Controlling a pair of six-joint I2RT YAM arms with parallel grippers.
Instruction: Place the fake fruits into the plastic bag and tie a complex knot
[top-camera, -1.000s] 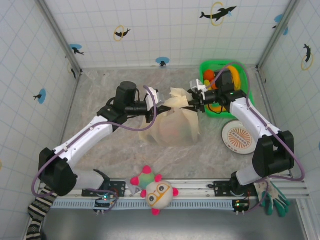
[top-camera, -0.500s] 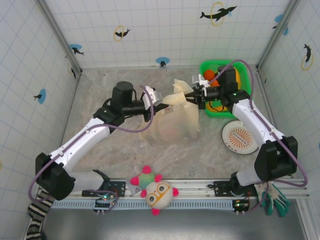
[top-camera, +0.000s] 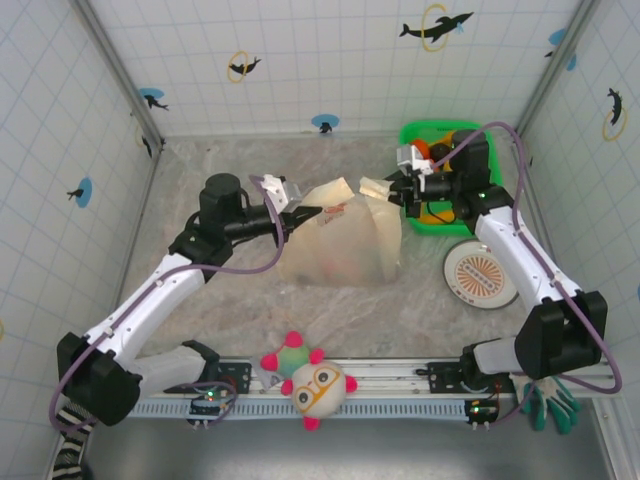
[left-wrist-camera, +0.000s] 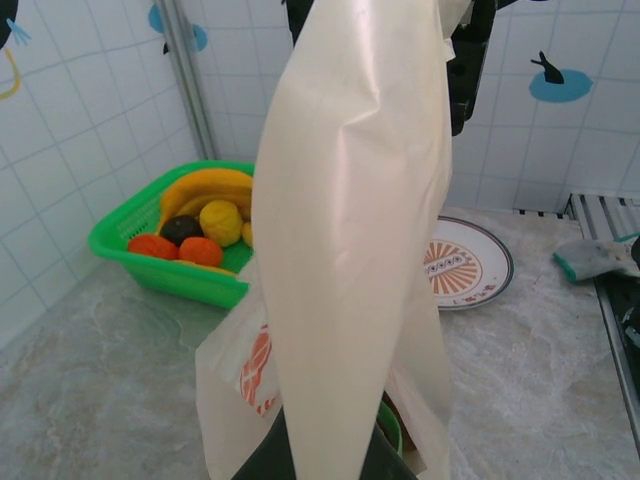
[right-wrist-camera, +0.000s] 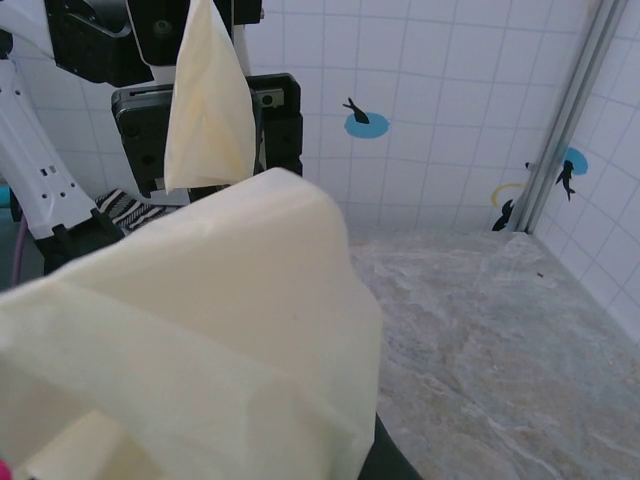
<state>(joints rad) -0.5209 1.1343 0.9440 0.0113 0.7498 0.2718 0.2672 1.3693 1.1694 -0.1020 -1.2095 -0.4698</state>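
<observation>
The cream plastic bag (top-camera: 345, 245) lies on the marble table between both arms, its orange print (left-wrist-camera: 256, 368) facing the left wrist camera. My left gripper (top-camera: 300, 212) is shut on the left handle strip (left-wrist-camera: 350, 230), which rises in a broad band from between its jaws. My right gripper (top-camera: 390, 187) is shut on the right handle strip (right-wrist-camera: 210, 330); one dark finger (right-wrist-camera: 392, 462) peeks from under it. The strips are held apart, and a knot is out of view. Orange, yellow and dark fake fruits (left-wrist-camera: 195, 232) sit in the green basket (left-wrist-camera: 165, 272). Faint reddish shapes show through the bag.
The green basket (top-camera: 412, 138) stands at the back right, just behind my right gripper. A white plate (top-camera: 481, 275) with an orange pattern lies to the right of the bag. A spiky plush toy (top-camera: 312, 380) sits at the front rail and a green glove (top-camera: 548, 400) at the front right.
Both grippers have drawn apart and risen higher, the left going left and the right going right, each with its strip. The bunched top of the bag has spread open.
</observation>
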